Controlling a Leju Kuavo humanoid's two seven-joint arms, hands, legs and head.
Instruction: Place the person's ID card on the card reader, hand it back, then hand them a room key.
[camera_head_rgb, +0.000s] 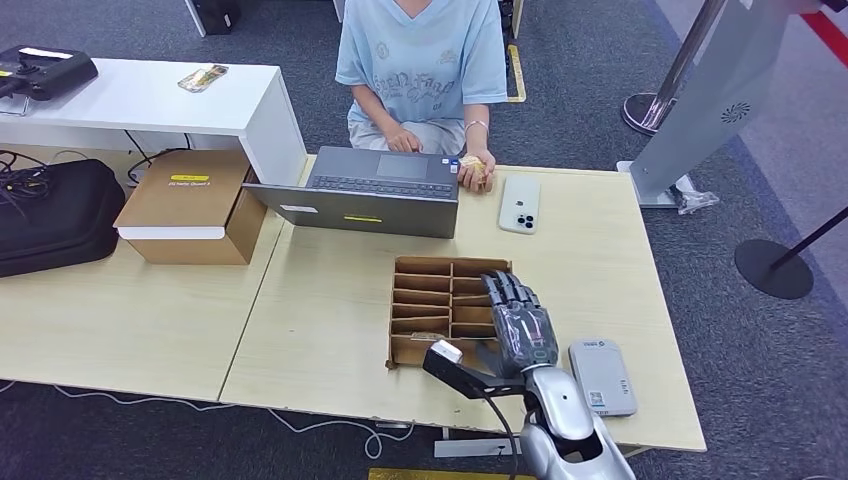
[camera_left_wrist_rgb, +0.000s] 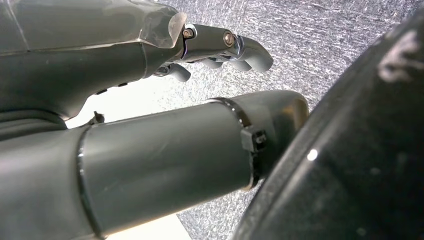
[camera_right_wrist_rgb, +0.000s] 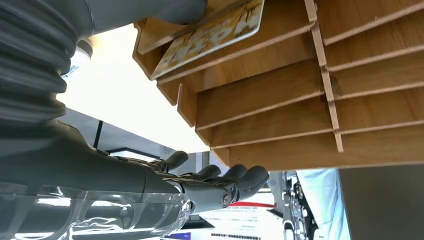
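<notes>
Grey carpet surrounds a pale wooden bench (camera_head_rgb: 330, 300), with a person (camera_head_rgb: 420, 70) seated on its far side behind an open laptop (camera_head_rgb: 370, 190).

Right hand (camera_head_rgb: 520, 320) rests over the near right corner of a wooden divider tray (camera_head_rgb: 425, 300), fingers stretched out and slightly apart across the slots. In the right wrist view the thumb hovers beside a card (camera_right_wrist_rgb: 215, 32) standing in one slot of the tray (camera_right_wrist_rgb: 310, 95), and the fingers (camera_right_wrist_rgb: 225, 182) hang away from it, so the card is not pinched. Left hand (camera_left_wrist_rgb: 150, 65) hangs over the carpet, fingers stretched out, holding nothing.

That card looks like the room key: thin, flat, gold-brown with pale lettering, standing aslant against a slot wall beside the thumb. A grey card reader (camera_head_rgb: 603, 375) lies on the bench just right of the right hand. A white phone (camera_head_rgb: 520, 203) sits farther off, near the person's hand (camera_head_rgb: 478, 170), which is closed around a small tan thing too small to identify.

My worry is the pick. A thin card flat against a wall gives little edge, so the thumb may slide it deeper or push it over. The tray looks light; a drag could shift or tip it. Lifting fast may also catch a finger on a divider.
</notes>
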